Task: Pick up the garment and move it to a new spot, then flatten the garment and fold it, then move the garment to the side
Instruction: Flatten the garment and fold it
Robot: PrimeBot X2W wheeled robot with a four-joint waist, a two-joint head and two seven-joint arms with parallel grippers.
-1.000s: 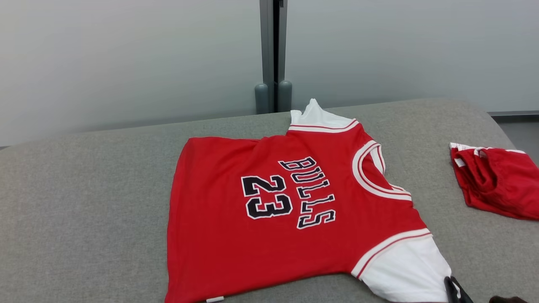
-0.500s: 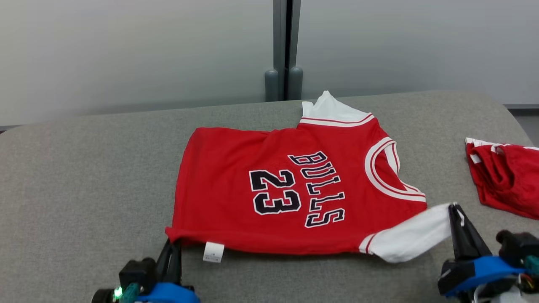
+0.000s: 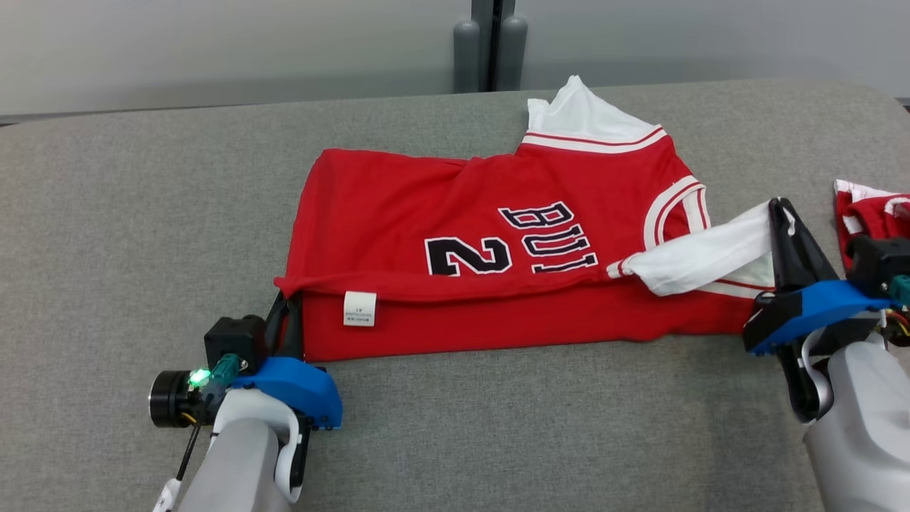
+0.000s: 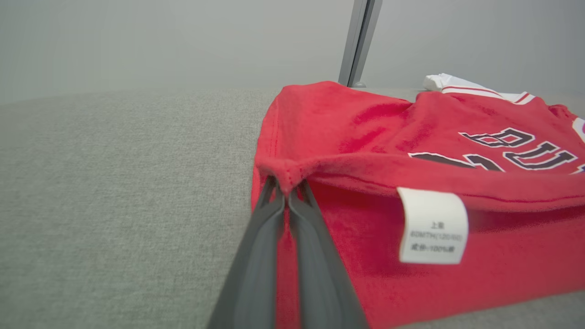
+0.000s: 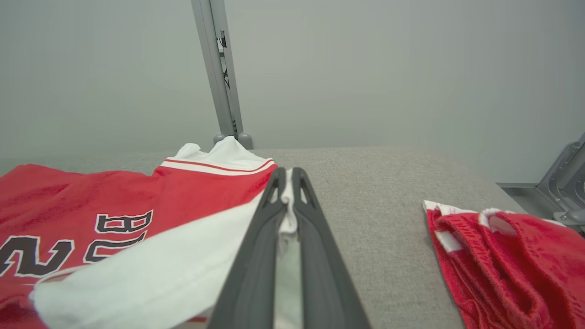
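A red jersey with white sleeves and black lettering lies on the grey padded table, its near half lifted and folding away from me over the far half. My left gripper is shut on the jersey's red hem corner, beside a white care label. My right gripper is shut on the near white sleeve, which is stretched out across the jersey's chest. The far white sleeve lies flat at the back.
A second red garment lies bunched at the table's right edge, just right of my right gripper. A grey post stands behind the table against a pale wall. A metal bracket is at the far right.
Both grippers have carried the jersey's near edge up and away from me, so the fold now covers the lower half of the lettering. The camera has tilted down.
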